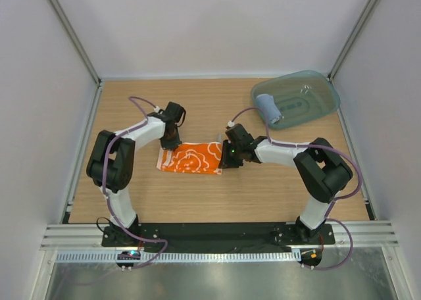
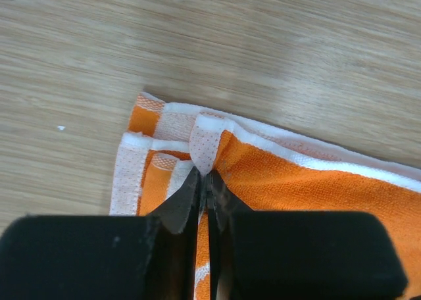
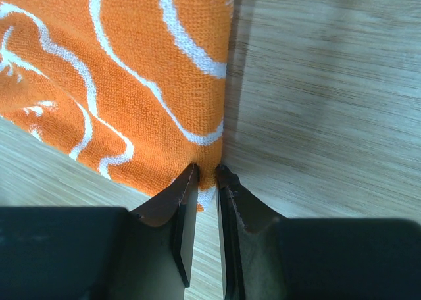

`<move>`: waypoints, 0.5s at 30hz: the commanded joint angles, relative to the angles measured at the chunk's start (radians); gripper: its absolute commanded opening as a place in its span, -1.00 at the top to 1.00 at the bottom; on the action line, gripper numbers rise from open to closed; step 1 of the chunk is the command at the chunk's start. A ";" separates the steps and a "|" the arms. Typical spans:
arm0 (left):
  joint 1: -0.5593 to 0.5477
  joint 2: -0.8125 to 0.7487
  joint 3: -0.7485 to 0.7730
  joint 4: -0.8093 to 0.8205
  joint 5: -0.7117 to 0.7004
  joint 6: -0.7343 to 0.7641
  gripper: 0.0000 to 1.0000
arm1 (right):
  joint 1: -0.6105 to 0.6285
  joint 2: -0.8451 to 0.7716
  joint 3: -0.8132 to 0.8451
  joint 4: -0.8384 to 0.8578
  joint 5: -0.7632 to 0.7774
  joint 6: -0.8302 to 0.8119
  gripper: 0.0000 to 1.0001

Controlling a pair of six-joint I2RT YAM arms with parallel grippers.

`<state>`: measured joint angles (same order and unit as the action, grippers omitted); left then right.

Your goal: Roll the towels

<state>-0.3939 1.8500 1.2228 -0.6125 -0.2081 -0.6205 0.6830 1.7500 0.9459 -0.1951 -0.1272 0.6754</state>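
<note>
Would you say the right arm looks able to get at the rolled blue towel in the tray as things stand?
Probably not right away: the right gripper is pinching the orange towel. Nothing stands between it and the blue towel in the tray, though.

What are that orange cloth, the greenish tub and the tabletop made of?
The orange towel looks like terry cotton: matte, with a fuzzy looped pile up close. The tray is probably plastic: see-through teal, slightly glossy. The table is wood or a wood-look laminate: pale grain lines, smooth.
</note>
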 commanded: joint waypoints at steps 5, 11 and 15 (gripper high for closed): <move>0.013 -0.051 0.060 -0.053 -0.188 0.022 0.58 | 0.009 0.075 -0.065 -0.152 0.043 -0.048 0.46; 0.024 -0.012 0.057 -0.050 -0.194 0.024 0.27 | 0.007 0.080 -0.052 -0.170 0.040 -0.060 0.25; 0.023 -0.043 0.050 -0.052 -0.188 0.021 0.03 | 0.007 0.074 -0.019 -0.204 0.052 -0.073 0.10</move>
<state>-0.3733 1.8450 1.2533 -0.6563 -0.3553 -0.5972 0.6857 1.7546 0.9634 -0.1989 -0.1493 0.6571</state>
